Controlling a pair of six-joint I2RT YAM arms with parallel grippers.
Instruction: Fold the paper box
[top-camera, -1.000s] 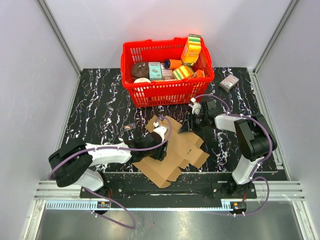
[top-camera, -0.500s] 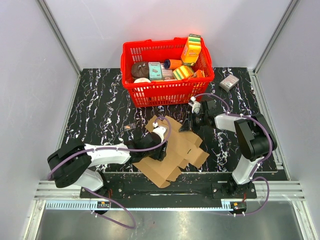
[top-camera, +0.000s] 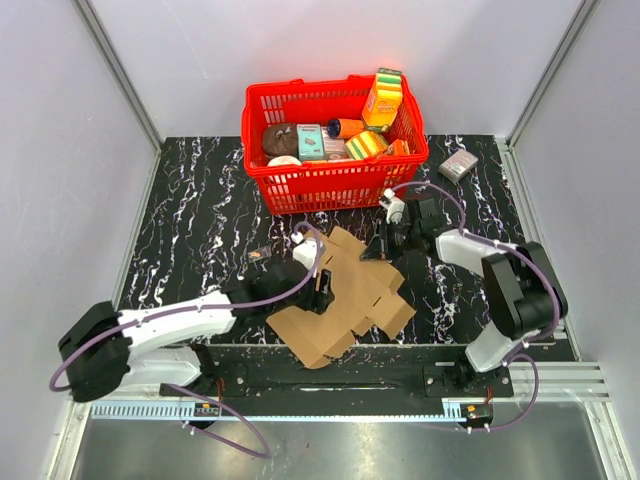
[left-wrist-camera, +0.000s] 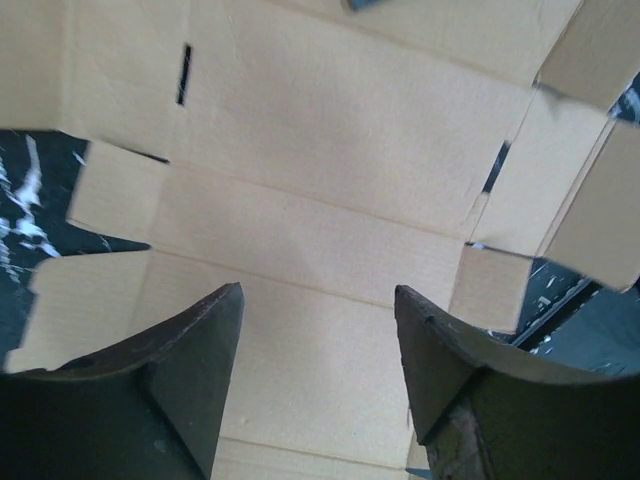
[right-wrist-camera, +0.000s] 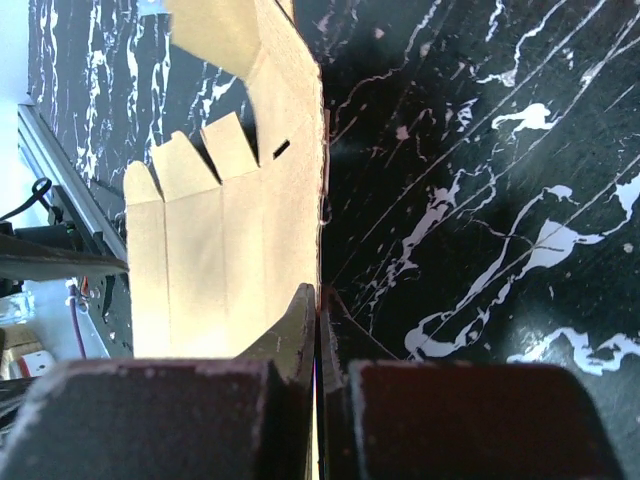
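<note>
The paper box is a flat brown die-cut sheet with flaps and creases, lying on the black marble table near the front middle. It fills the left wrist view and shows edge-on in the right wrist view. My left gripper is open, its two dark fingers just above the sheet's middle panels. My right gripper is shut on the sheet's far right edge, which runs up from between its fingers and is lifted off the table.
A red basket with colourful packages stands behind the sheet. A small grey-pink box lies at the back right. The table's front rail runs close to the sheet's near corner.
My left arm has stretched out, and its gripper has slid a little back and to the left over the sheet. My right gripper has drawn the sheet's far edge slightly back and up. The sheet has shifted a little.
</note>
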